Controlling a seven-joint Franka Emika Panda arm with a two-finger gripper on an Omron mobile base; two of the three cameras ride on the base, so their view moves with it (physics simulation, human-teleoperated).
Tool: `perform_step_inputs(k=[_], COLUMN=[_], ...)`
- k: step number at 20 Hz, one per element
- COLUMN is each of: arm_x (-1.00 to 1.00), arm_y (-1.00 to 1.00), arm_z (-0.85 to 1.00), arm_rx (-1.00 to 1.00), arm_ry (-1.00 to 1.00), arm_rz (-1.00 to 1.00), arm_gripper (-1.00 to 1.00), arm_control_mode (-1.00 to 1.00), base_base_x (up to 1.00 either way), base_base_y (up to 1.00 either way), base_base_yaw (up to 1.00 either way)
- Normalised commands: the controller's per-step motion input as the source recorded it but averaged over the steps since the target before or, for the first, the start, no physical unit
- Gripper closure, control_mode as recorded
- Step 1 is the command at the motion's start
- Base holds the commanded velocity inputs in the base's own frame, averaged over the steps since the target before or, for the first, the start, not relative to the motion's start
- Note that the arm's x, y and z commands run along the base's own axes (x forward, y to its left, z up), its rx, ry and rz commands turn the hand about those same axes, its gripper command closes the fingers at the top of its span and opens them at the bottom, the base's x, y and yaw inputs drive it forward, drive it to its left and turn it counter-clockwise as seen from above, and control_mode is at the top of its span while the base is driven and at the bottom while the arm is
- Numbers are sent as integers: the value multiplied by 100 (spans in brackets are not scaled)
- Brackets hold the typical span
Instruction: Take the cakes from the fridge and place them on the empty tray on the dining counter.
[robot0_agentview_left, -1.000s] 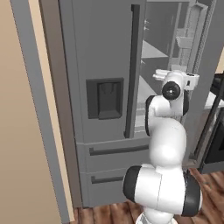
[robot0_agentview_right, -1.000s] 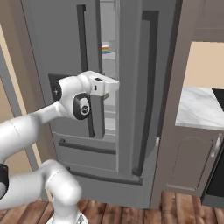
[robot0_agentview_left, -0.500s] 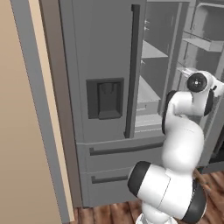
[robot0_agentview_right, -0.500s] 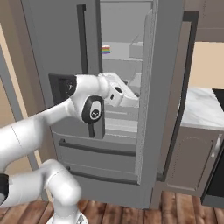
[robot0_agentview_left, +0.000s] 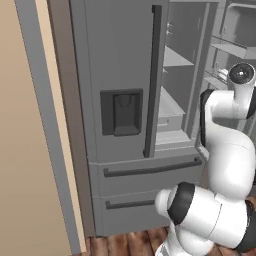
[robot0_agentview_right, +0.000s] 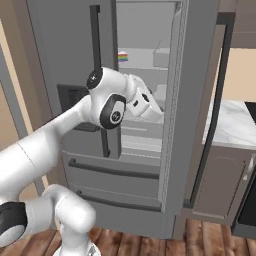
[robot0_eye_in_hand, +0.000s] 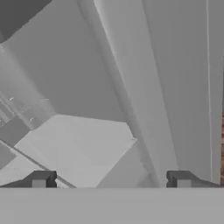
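One cake (robot0_agentview_right: 122, 57): rainbow slice, upper shelf inside fridge (robot0_agentview_left: 120, 75) | right door swung open | gripper (robot0_eye_in_hand: 111, 179): fingers spread wide, holding nothing, in front of fridge opening, below cake shelf

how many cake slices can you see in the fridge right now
1. A rainbow-layered cake slice sits on an upper shelf at the back of the open fridge, seen in the right base view. A second slice may be hidden behind the arm or door.
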Motion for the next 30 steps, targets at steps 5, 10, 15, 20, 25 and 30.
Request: perform_step_inputs(k=[5,10,15,20,25,30], arm_x=[-99,-95,-39,-5,13,39], arm_y=[48,99,60,100,74,3], arm_z=[90,-1,10,17,1,-17], arm_rx=[-2,-1,-2,-15,-29,-29], arm_ry=[-11,-2,-6,-10,-23,-18], arm_rz=[19,35,34,38,6,0], arm_gripper=[-100,-100,-100,-100,-100,-100], arm_control_mode=[-100,-100,-100,-100,-100,-100], base_base_x=[0,0,0,0,0,0], base_base_y=[0,0,0,0,0,0], base_base_yaw=[0,0,0,0,0,0])
